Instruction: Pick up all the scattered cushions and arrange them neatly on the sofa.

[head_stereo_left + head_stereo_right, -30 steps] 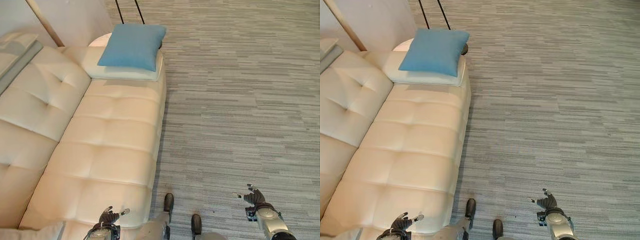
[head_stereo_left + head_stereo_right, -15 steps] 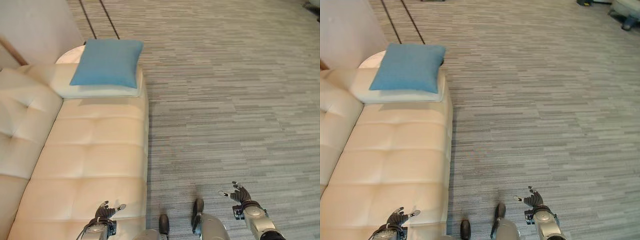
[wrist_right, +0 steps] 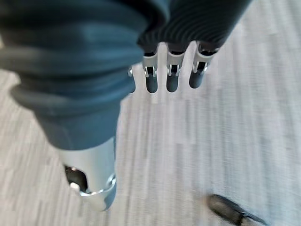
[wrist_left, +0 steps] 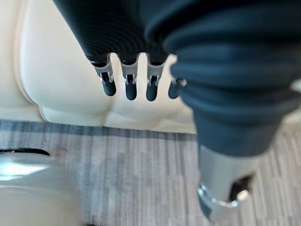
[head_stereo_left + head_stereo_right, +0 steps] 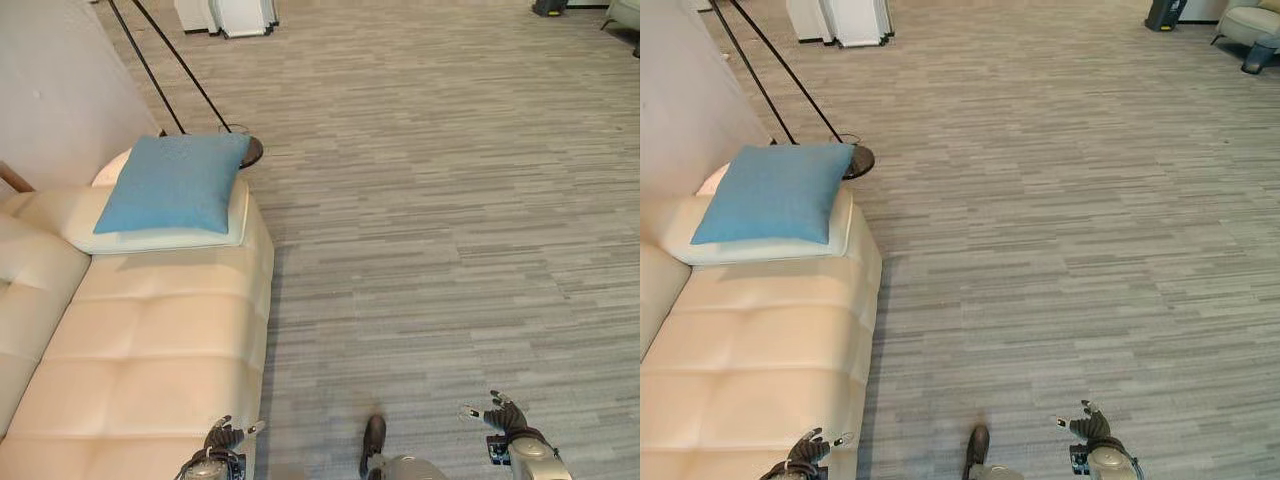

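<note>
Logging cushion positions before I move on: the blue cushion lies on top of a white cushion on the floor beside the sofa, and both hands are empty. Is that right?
Not quite. The blue cushion rests on the armrest at the far end of the sofa, not on a white cushion on the floor, as the left eye view shows. The left hand and right hand are open and empty.

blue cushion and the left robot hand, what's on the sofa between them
Nothing: in the left eye view, bare tufted cream sofa seat runs from the square blue fabric cushion, resting on the armrest, to the open left robot hand.
</note>
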Available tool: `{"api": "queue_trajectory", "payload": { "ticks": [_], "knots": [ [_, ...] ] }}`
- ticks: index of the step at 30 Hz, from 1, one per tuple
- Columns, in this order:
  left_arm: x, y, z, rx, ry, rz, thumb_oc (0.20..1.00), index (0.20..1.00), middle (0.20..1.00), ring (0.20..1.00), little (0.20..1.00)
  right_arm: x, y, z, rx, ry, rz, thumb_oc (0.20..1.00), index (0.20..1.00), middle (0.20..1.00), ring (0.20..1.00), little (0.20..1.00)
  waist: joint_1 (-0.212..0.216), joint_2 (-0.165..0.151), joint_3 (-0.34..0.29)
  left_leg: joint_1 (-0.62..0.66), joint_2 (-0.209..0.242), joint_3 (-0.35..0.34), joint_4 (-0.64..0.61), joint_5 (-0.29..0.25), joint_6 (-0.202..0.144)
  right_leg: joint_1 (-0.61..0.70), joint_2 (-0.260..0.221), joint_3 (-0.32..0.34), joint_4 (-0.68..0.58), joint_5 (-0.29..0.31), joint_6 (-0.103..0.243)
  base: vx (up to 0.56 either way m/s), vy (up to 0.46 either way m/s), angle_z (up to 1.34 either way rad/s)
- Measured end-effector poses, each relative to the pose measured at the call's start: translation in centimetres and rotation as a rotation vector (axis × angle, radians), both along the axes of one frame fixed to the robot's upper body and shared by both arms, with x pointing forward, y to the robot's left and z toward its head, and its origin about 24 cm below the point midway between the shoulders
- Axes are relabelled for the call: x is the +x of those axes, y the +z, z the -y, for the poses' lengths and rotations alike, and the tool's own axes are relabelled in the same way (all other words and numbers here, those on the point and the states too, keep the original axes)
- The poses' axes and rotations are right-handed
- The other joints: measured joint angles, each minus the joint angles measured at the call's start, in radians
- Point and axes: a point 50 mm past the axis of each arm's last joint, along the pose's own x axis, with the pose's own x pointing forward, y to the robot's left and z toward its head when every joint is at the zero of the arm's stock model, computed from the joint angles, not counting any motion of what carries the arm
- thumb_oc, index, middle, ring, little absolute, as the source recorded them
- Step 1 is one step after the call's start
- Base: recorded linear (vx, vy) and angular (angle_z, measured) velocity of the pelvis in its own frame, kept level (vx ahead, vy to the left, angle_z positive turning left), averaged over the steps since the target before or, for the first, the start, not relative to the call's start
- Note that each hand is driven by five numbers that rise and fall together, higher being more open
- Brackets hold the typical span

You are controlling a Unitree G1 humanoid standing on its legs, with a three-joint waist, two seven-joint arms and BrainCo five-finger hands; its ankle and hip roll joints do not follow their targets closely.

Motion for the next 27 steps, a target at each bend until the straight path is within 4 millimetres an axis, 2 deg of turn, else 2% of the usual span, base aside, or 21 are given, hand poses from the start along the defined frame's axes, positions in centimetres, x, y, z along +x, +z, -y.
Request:
{"api": "queue_trajectory", "payload": {
  "ticks": [2, 3, 5, 6, 7, 8, 10, 12, 14, 15, 16, 17, 18, 20, 21, 22, 23, 24, 25, 26, 27],
  "knots": [
    [0.1, 0.1, -0.3, 0.003, 0.008, 0.005, 1.000, 1.000, 1.000, 1.000, 1.000, -0.2, -0.3, -0.4, 0.024, -0.010, -0.009, 1.000, 1.000, 1.000, 1.000, 1.000, 0.008, -0.008, 0.008, -0.088, -0.036, 0.023, -0.055, -0.011, 0.029, 0.033, 0.000, -0.004, -0.005, -0.027, -0.035, 0.41, -0.079, 0.04],
    [0.6, 0.3, -0.3, -0.005, 0.021, 0.027, 1.000, 1.000, 1.000, 1.000, 1.000, 0.1, -0.2, -0.6, 0.027, -0.010, -0.002, 1.000, 1.000, 1.000, 1.000, 1.000, 0.011, -0.026, 0.020, -0.112, -0.067, 0.056, -0.321, 0.000, 0.070, 0.051, -0.007, 0.002, -0.006, -0.060, -0.020, 0.53, -0.027, 0.10],
    [0.7, 0.4, -0.4, -0.001, 0.021, 0.027, 1.000, 1.000, 1.000, 1.000, 1.000, 0.2, -0.2, -0.6, 0.028, -0.007, -0.001, 1.000, 1.000, 1.000, 1.000, 1.000, 0.016, -0.035, 0.025, -0.092, -0.088, 0.068, -0.631, 0.050, 0.109, 0.074, -0.004, 0.001, -0.006, -0.060, 0.003, 0.45, 0.017, -0.13],
    [0.0, 0.2, -0.5, 0.002, 0.026, 0.009, 1.000, 1.000, 1.000, 1.000, 1.000, 0.2, -0.2, -0.7, 0.023, 0.002, -0.005, 1.000, 1.000, 1.000, 1.000, 1.000, 0.018, -0.032, 0.027, -0.053, -0.104, 0.055, -0.876, 0.109, 0.098, 0.102, 0.007, 0.005, -0.006, -0.085, 0.033, 0.41, 0.046, -0.14],
    [0.0, 0.2, -0.6, 0.004, 0.025, 0.004, 1.000, 1.000, 1.000, 1.000, 1.000, 0.2, -0.2, -0.6, 0.020, 0.005, -0.008, 1.000, 1.000, 1.000, 1.000, 1.000, 0.015, -0.026, 0.031, -0.058, -0.114, 0.049, -0.911, 0.130, 0.097, 0.115, 0.013, 0.003, -0.005, -0.087, 0.031, 0.28, 0.038, -0.16],
    [-0.1, 0.2, -0.6, 0.006, 0.021, -0.001, 1.000, 1.000, 1.000, 1.000, 1.000, 0.2, -0.2, -0.6, 0.011, 0.018, -0.016, 1.000, 1.000, 1.000, 1.000, 1.000, 0.020, -0.022, 0.032, -0.078, -0.116, 0.048, -0.911, 0.151, 0.088, 0.133, 0.025, 0.007, -0.006, -0.106, 0.045, 0.28, 0.052, -0.03],
    [0.0, 0.2, -0.9, 0.014, 0.022, -0.005, 1.000, 1.000, 1.000, 1.000, 1.000, 0.4, -0.1, -0.4, -0.003, 0.037, -0.019, 1.000, 1.000, 1.000, 1.000, 1.000, 0.014, -0.013, 0.035, -0.102, -0.126, 0.031, -0.911, 0.164, 0.090, 0.157, 0.046, 0.006, 0.000, -0.119, 0.016, 0.52, 0.121, -0.09],
    [0.0, 0.3, -1.2, 0.018, 0.041, -0.005, 1.000, 1.000, 1.000, 1.000, 1.000, 0.8, 0.0, -0.5, -0.009, 0.044, -0.019, 1.000, 1.000, 1.000, 1.000, 1.000, 0.020, -0.023, 0.037, -0.087, -0.138, 0.090, -0.904, 0.189, 0.127, 0.195, 0.050, 0.035, 0.000, -0.165, 0.063, 0.65, 0.197, -0.28],
    [-0.6, 0.2, -1.5, 0.018, 0.070, -0.016, 1.000, 1.000, 1.000, 1.000, 1.000, 0.8, -0.1, -0.7, -0.002, 0.042, -0.020, 1.000, 1.000, 1.000, 1.000, 1.000, 0.025, -0.044, 0.035, -0.044, -0.154, 0.152, -0.904, 0.214, 0.176, 0.238, 0.035, 0.061, 0.000, -0.203, 0.114, 0.50, 0.198, -0.34],
    [-0.8, 0.0, -1.5, 0.021, 0.071, -0.030, 1.000, 1.000, 1.000, 1.000, 1.000, 0.3, -0.4, -0.6, -0.001, 0.037, -0.037, 1.000, 1.000, 1.000, 1.000, 1.000, 0.018, -0.049, 0.014, -0.008, -0.183, 0.171, -0.908, 0.226, 0.220, 0.273, 0.027, 0.068, 0.005, -0.211, 0.128, 0.74, 0.314, -0.26],
    [-1.1, -0.2, -1.3, 0.019, 0.077, -0.046, 1.000, 1.000, 1.000, 1.000, 1.000, -0.3, -0.6, -0.5, -0.003, 0.030, -0.059, 1.000, 1.000, 1.000, 1.000, 1.000, 0.018, -0.032, 0.003, 0.023, -0.174, 0.177, -0.910, 0.199, 0.278, 0.288, 0.039, 0.086, 0.031, -0.222, 0.143, 0.61, 0.274, -0.22],
    [-1.5, -0.3, -1.3, 0.020, 0.080, -0.056, 1.000, 1.000, 1.000, 1.000, 1.000, -0.8, -1.0, -0.7, 0.007, 0.024, -0.076, 1.000, 1.000, 1.000, 1.000, 1.000, 0.019, -0.035, -0.004, 0.041, -0.172, 0.183, -0.906, 0.234, 0.318, 0.290, 0.033, 0.095, 0.073, -0.239, 0.161, 0.30, 0.142, -0.23],
    [-1.4, -0.3, -1.3, 0.021, 0.080, -0.055, 1.000, 1.000, 1.000, 1.000, 1.000, -1.1, -1.2, -1.1, 0.018, 0.024, -0.083, 1.000, 1.000, 1.000, 1.000, 1.000, 0.019, -0.039, -0.008, 0.055, -0.173, 0.190, -0.903, 0.234, 0.319, 0.285, 0.026, 0.094, 0.113, -0.249, 0.176, 0.25, 0.130, -0.12],
    [-0.7, 0.0, -1.4, 0.028, 0.061, -0.028, 1.000, 1.000, 1.000, 1.000, 1.000, -2.3, -2.0, -2.3, 0.060, 0.025, -0.109, 1.000, 1.000, 1.000, 1.000, 1.000, 0.013, -0.062, -0.053, 0.089, -0.191, 0.176, -0.902, 0.225, 0.359, 0.170, -0.058, 0.075, 0.387, -0.327, 0.197, 0.39, 0.283, 0.10],
    [-0.2, 0.2, -1.4, 0.028, 0.059, -0.014, 1.000, 1.000, 1.000, 1.000, 1.000, -2.3, -2.0, -2.3, 0.061, 0.025, -0.109, 1.000, 1.000, 1.000, 1.000, 1.000, 0.010, -0.066, -0.054, 0.094, -0.204, 0.159, -0.901, 0.208, 0.378, 0.143, -0.081, 0.074, 0.442, -0.333, 0.207, 0.42, 0.335, 0.29],
    [1.0, 0.6, -1.3, 0.025, 0.050, 0.018, 1.000, 1.000, 1.000, 1.000, 1.000, -2.2, -1.9, -2.0, 0.057, 0.018, -0.106, 1.000, 1.000, 1.000, 1.000, 1.000, 0.009, -0.070, -0.051, 0.107, -0.226, 0.151, -0.901, 0.191, 0.395, 0.047, -0.155, 0.071, 0.659, -0.308, 0.245, 0.21, 0.179, 0.46],
    [1.5, 0.7, -1.1, 0.026, 0.036, 0.028, 1.000, 1.000, 1.000, 1.000, 1.000, -2.1, -1.8, -1.9, 0.059, 0.008, -0.100, 1.000, 1.000, 1.000, 1.000, 1.000, -0.003, -0.066, -0.050, 0.119, -0.241, 0.133, -0.901, 0.192, 0.394, -0.003, -0.200, 0.063, 0.779, -0.304, 0.245, 0.19, 0.136, 0.43],
    [1.7, 0.7, -1.1, 0.024, 0.034, 0.031, 1.000, 1.000, 1.000, 1.000, 1.000, -2.1, -1.8, -1.9, 0.059, 0.006, -0.098, 1.000, 1.000, 1.000, 1.000, 1.000, -0.004, -0.063, -0.050, 0.125, -0.243, 0.123, -0.901, 0.190, 0.396, -0.013, -0.207, 0.065, 0.801, -0.306, 0.244, 0.17, 0.111, 0.56],
    [2.8, 1.1, -0.8, 0.023, 0.016, 0.062, 1.000, 1.000, 1.000, 1.000, 1.000, -1.6, -1.5, -1.8, 0.060, -0.002, -0.077, 1.000, 1.000, 1.000, 1.000, 1.000, 0.002, -0.035, -0.031, 0.176, -0.241, 0.089, -0.901, 0.169, 0.424, -0.085, -0.224, 0.099, 0.878, -0.310, 0.243, 0.24, 0.139, 0.50],
    [3.2, 1.3, -0.7, 0.029, -0.008, 0.072, 1.000, 1.000, 1.000, 1.000, 1.000, -0.7, -1.1, -1.8, 0.059, 0.003, -0.045, 1.000, 1.000, 1.000, 1.000, 1.000, 0.001, -0.002, -0.008, 0.218, -0.232, 0.065, -0.901, 0.137, 0.404, -0.197, -0.214, 0.138, 0.927, -0.329, 0.231, 0.32, 0.124, 0.55],
    [3.2, 1.4, -0.8, 0.033, -0.009, 0.072, 1.000, 1.000, 1.000, 1.000, 1.000, -0.2, -0.9, -2.0, 0.063, 0.013, -0.029, 1.000, 1.000, 1.000, 1.000, 1.000, 0.001, 0.001, 0.012, 0.243, -0.239, 0.058, -0.901, 0.126, 0.391, -0.291, -0.207, 0.175, 0.925, -0.330, 0.229, 0.30, 0.080, 0.40]
  ]
}}
